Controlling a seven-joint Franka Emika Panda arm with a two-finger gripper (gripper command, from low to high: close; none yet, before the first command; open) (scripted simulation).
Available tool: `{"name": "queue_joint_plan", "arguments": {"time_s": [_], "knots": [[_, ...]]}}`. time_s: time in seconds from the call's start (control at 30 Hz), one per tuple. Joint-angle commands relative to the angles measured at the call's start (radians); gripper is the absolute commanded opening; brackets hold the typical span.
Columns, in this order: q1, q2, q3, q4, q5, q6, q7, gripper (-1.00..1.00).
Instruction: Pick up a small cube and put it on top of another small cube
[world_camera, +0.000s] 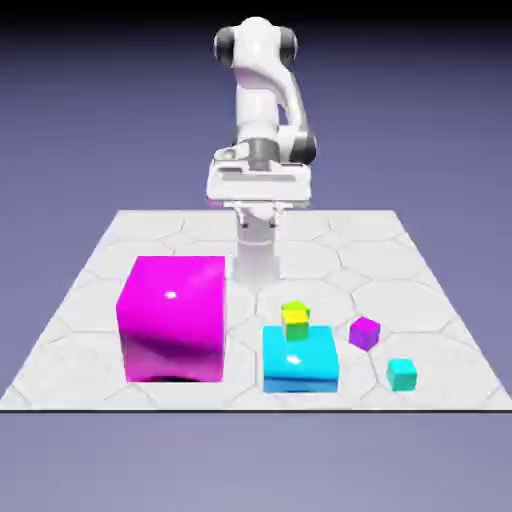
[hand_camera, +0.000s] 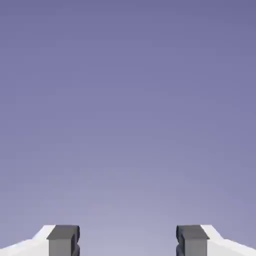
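Observation:
The tiny glossy purple cube (world_camera: 364, 332) rests on the table toward the exterior view's right, beside the cyan block (world_camera: 299, 360). A tiny teal cube (world_camera: 401, 374) lies in front of it, nearer the table's front edge. A tiny yellow-green cube (world_camera: 295, 319) stands at the cyan block's far edge. My gripper (world_camera: 258, 212) hangs high above the far half of the table, well back from all the cubes. The hand view holds only the blue-violet backdrop, with my gripper (hand_camera: 127, 241) open and nothing between its grey fingertips (hand_camera: 63, 240).
A large magenta block (world_camera: 170, 318) stands on the exterior view's left, close to the cyan block. The white hex-tiled table (world_camera: 400, 260) ends just in front of the blocks.

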Motion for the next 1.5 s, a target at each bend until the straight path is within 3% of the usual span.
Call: {"name": "queue_joint_plan", "arguments": {"time_s": [0.0,1.07,1.33,1.37,1.47], "knots": [[0.036,0.021,-0.015,0.006,0.005,-0.012,-0.005,0.00],[1.196,0.702,-0.506,0.209,0.152,-0.385,-0.167,0.00],[1.089,0.928,-0.338,0.242,0.390,-0.225,-0.340,0.00],[1.089,0.928,-0.338,0.242,0.390,-0.225,-0.340,-1.00],[1.130,0.855,-0.397,0.232,0.311,-0.280,-0.283,-1.00]]}}
